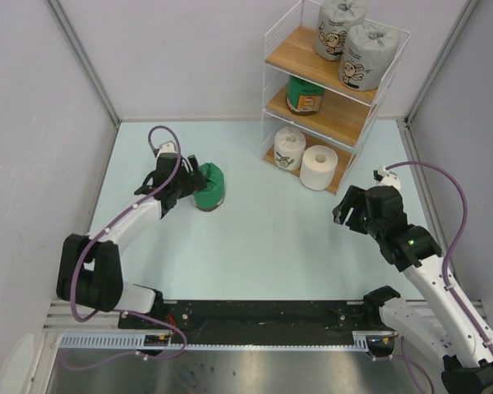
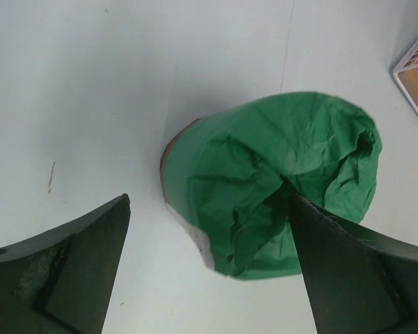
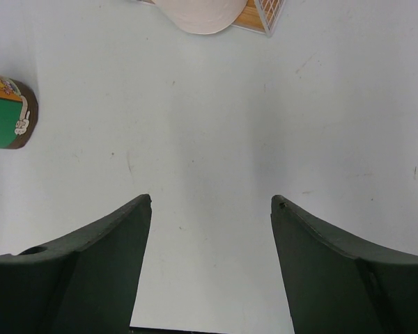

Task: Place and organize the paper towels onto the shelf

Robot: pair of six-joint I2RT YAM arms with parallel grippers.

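Note:
One green-wrapped roll [image 1: 209, 187] sits on the table left of centre. My left gripper [image 1: 193, 180] is open around it. In the left wrist view the roll [image 2: 265, 181] lies between the fingers, the right finger [image 2: 348, 264] against its crumpled end and the left finger [image 2: 76, 271] apart from it. The shelf [image 1: 294, 49] stands at the back right. It holds two grey cartoon-print rolls [image 1: 363, 53] on top, a green roll [image 1: 304, 95] in the middle, and a white-wrapped roll [image 1: 289, 148] and a bare white roll [image 1: 319, 167] at the bottom. My right gripper [image 1: 349, 209] is open and empty.
Grey walls close in the table on the left, back and right. In the right wrist view the gripper [image 3: 211, 198] hangs over bare table, with the bare roll [image 3: 198, 17] and the shelf corner [image 3: 268, 17] at the top edge and the green roll [image 3: 5, 115] at the left edge.

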